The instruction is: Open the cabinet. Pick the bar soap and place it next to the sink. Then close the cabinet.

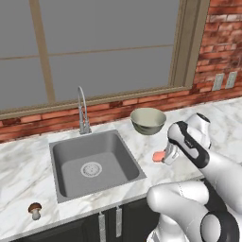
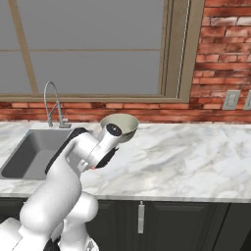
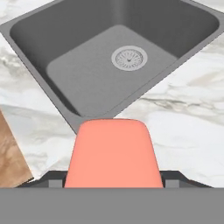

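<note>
The rectangular grey metal sink (image 1: 94, 163) has a matt, finely brushed look, with a paler ringed steel drain (image 3: 129, 57) at its centre. The thin arched chrome faucet (image 1: 82, 111) looks polished and shiny. The white marble desk (image 2: 186, 157) appears smooth, veined in grey and tan, with a soft sheen. The flat salmon-pink bar soap (image 3: 112, 153) looks smooth, matt and uniform. The round grey-green bowl (image 1: 148, 120) has a dull, satin glazed look. The wall (image 2: 220, 49) is rough red brick with pale mortar. The small brown-capped mushroom (image 1: 34, 210) looks matt.
</note>
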### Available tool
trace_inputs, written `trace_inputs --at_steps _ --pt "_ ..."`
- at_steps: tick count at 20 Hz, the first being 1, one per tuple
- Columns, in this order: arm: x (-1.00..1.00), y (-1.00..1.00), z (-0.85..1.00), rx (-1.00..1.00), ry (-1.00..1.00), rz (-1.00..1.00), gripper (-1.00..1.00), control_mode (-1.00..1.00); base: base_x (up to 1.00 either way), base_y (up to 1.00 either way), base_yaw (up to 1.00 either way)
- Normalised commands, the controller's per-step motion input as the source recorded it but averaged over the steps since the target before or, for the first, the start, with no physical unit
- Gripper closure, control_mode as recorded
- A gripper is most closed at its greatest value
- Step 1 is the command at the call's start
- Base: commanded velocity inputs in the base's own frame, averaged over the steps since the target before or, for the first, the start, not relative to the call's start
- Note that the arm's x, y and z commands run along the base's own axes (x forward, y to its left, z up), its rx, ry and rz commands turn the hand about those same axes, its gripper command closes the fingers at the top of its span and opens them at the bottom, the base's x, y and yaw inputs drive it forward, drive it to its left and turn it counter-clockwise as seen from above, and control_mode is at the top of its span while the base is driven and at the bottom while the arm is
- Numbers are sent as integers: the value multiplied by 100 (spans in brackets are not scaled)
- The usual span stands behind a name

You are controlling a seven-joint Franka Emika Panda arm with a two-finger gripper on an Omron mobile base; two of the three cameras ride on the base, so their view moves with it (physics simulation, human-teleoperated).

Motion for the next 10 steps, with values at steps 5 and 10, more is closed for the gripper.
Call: trace_inputs --at_steps 5,10 --pt "33 0 -13 0 0 0 100 -100 0 0 0" --pt "14 0 -14 0 0 0 100 -100 0 0 0"
